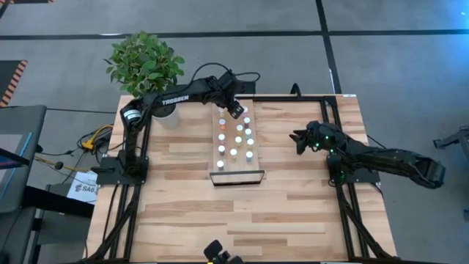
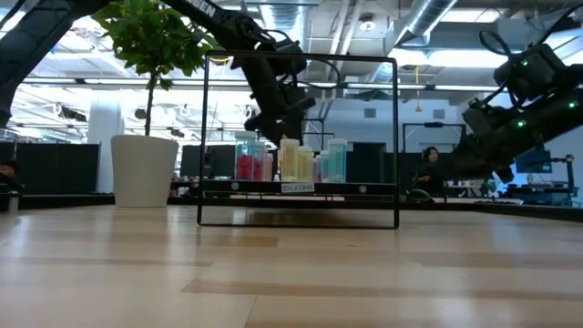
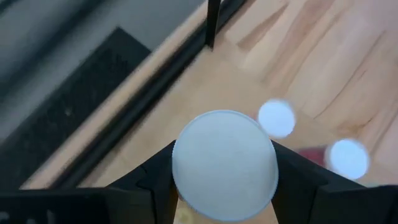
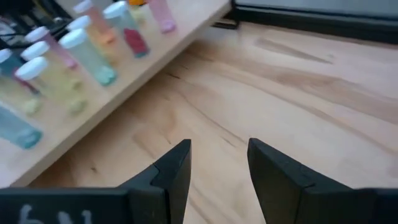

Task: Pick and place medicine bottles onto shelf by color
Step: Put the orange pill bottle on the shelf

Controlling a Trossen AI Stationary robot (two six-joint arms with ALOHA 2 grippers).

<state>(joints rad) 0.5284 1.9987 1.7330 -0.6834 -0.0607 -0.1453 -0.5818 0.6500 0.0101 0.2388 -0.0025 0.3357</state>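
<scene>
Your left jaws (image 3: 224, 186) are closed on a white-capped bottle (image 3: 225, 163), held above the far end of the shelf (image 1: 220, 150). Lower it straight and release only once it stands level, clear of the bottles (image 1: 236, 139) already standing just ahead of the jaws. The left wrist view shows the cap filling the jaws; the low view shows instead the colours lined up. Your right jaws (image 4: 217, 171) wait part open and empty, over the table (image 1: 293, 220).

White caps (image 3: 224, 163); pink, yellow, teal bottles (image 2: 290, 162); light-wood shelf (image 4: 118, 93).
</scene>
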